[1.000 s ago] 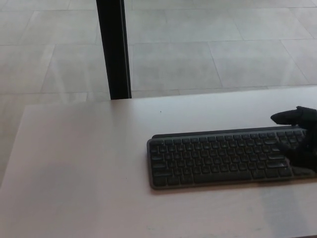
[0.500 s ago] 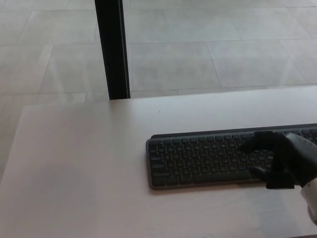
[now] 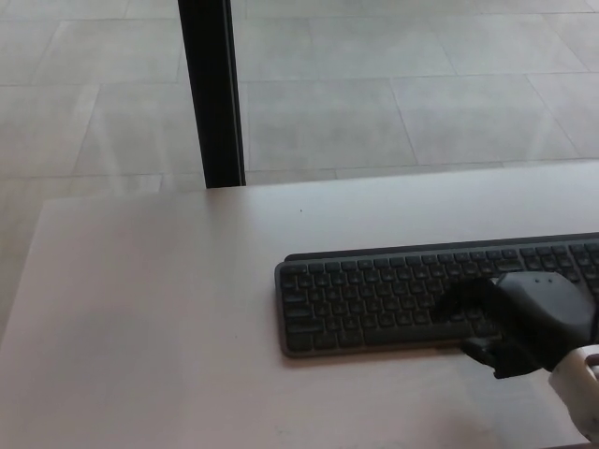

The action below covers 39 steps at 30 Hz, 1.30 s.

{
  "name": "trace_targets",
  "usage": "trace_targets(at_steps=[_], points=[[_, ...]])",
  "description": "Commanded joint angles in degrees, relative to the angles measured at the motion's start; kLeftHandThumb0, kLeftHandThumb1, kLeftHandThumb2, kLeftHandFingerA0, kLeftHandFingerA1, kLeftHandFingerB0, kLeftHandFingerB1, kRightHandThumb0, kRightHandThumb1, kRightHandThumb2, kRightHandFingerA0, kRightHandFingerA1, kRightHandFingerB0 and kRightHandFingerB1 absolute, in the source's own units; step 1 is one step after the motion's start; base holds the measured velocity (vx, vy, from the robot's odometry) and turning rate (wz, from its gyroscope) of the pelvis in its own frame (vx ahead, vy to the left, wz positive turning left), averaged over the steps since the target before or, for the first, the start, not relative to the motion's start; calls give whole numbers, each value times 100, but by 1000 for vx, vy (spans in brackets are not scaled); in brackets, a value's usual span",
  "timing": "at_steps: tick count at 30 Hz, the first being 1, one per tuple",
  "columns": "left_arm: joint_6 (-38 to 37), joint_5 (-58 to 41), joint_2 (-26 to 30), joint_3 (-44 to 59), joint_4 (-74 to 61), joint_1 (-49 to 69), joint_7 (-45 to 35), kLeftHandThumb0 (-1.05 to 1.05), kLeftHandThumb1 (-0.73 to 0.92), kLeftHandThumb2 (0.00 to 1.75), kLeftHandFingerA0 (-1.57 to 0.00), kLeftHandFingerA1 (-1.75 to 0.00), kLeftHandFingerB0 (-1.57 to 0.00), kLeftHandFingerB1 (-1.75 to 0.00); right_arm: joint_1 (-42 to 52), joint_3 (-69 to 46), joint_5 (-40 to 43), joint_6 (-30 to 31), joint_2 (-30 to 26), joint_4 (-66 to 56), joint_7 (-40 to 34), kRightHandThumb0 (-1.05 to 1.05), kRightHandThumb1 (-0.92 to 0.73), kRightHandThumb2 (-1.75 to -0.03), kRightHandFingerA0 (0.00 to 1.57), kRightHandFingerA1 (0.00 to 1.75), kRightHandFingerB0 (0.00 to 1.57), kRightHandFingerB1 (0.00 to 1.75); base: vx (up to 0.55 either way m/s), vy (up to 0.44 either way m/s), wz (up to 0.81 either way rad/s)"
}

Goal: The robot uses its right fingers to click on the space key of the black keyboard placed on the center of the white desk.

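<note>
Black keyboard (image 3: pixel 412 297) lying in the lower right quarter of the frame on the white desk (image 3: pixel 159 299), long axis running left to right and cut off at the right edge, so right-hand end out of sight. Right hand (image 3: pixel 510 323) coming in from the lower right corner, sitting over the near right part of the key field, its dark fingers (image 3: pixel 460 301) reaching leftward over the lower key rows. Space key (image 3: pixel 402 332) taken to be the long bar in the bottom row, just left of those fingertips, partly showing beside the hand and perhaps partly covered by it. Coming move judged to turn on that short leftward and downward gap: key lies toward frame left and slightly toward the near edge from the fingertips. Fingers bunched and curled forward with nothing held; contact with any key impossible to confirm, since black fingers merge with black keys. Thumb dimly visible below, near the keyboard's front edge. Left hand absent from the frame, so right hand plainly the nearer. Key legends too small and blurred to read. Beyond the desk, tiled floor (image 3: pixel 421 112) and a dark vertical post (image 3: pixel 211 94) in the upper left.
</note>
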Motion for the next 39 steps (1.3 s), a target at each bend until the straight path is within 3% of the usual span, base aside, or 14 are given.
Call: trace_targets(at_steps=[1, 5, 6, 7, 8, 11, 12, 13, 18, 21, 22, 25, 30, 39], points=[[-235, -109, 183, 25, 33, -35, -50, -48, 51, 59, -91, -154, -76, -61, -357, 446, -1572, -825, -451, 340, -722, -31, -58, -63, 86, 156, 78, 61, 0, 0, 0], [-241, -175, 174, 67, 45, -26, -136, -60, 42, 74, -99, -143, -71, -65, -401, 454, -1624, -732, -453, 394, -668, -28, -58, -64, 85, 157, 76, 61, 0, 0, 0], [-241, -181, 170, 69, 37, -24, -122, -53, 51, 62, -93, -165, -74, -62, -402, 438, -1610, -708, -434, 401, -646, -27, -57, -63, 85, 161, 76, 61, 0, 0, 0], [-245, -182, 167, 66, 25, -16, -101, -59, 42, 73, -100, -144, -71, -66, -410, 414, -1576, -652, -398, 412, -584, -27, -59, -63, 86, 161, 75, 61, 0, 0, 0], [-269, -138, 174, 24, 36, 1, -96, -50, 52, 61, -93, -163, -77, -61, -421, 412, -1592, -579, -377, 418, -517, -30, -43, -90, 115, 130, 70, 72, 0, 0, 0], [-207, -168, 181, 31, 44, -19, -82, -50, 52, 61, -93, -162, -76, -61, -420, 377, -1638, -533, -342, 414, -418, -30, -43, -89, 117, 132, 69, 71, 0, 0, 0], [-193, -182, 176, 37, 41, -27, -69, -59, 42, 68, -101, -156, -73, -65, -409, 343, -1636, -548, -315, 420, -446, -25, -58, -62, 88, 162, 75, 59, 0, 0, 0], [-226, -175, 164, 25, 31, -17, -61, -62, 42, 68, -97, -155, -73, -65, -406, 328, -1674, -513, -294, 410, -410, -27, -60, -63, 86, 163, 74, 60, 0, 0, 0], [-255, -201, 155, 36, 45, 2, -86, -49, 53, 56, -92, -162, -79, -61, -380, 231, -1767, -608, -217, 493, -416, -25, -61, -63, 88, 164, 75, 60, 0, 0, 0], [-250, -169, 170, 0, 66, 21, -100, -59, 42, 74, -100, -142, -71, -66, -359, 163, -1769, -610, -133, 577, -397, -22, -57, -65, 87, 163, 75, 59, 0, 0, 0], [-255, -213, 154, 38, 57, 7, -72, -51, 52, 62, -90, -164, -77, -63, -378, 160, -1839, -558, -85, 635, -419, -22, -56, -67, 90, 165, 75, 59, 0, 0, 0], [-218, -198, 170, 22, 77, -8, -31, -47, 51, 59, -90, -169, -76, -62, -392, 113, -1858, -605, -17, 709, -417, -21, -56, -67, 91, 168, 75, 60, 0, 0, 0], [-261, -193, 147, 14, 89, -19, 14, -50, 51, 58, -91, -145, -76, -60, -412, 16, -1917, -682, 93, 852, -428, -21, -54, -67, 87, 165, 76, 60, 0, 0, 0], [-299, -206, 145, -24, 105, 22, -80, -47, 53, 61, -89, -161, -76, -63, -518, -82, -1993, -683, 267, 1268, -475, -18, -52, -66, 90, 170, 77, 62, 0, 0, 0]])
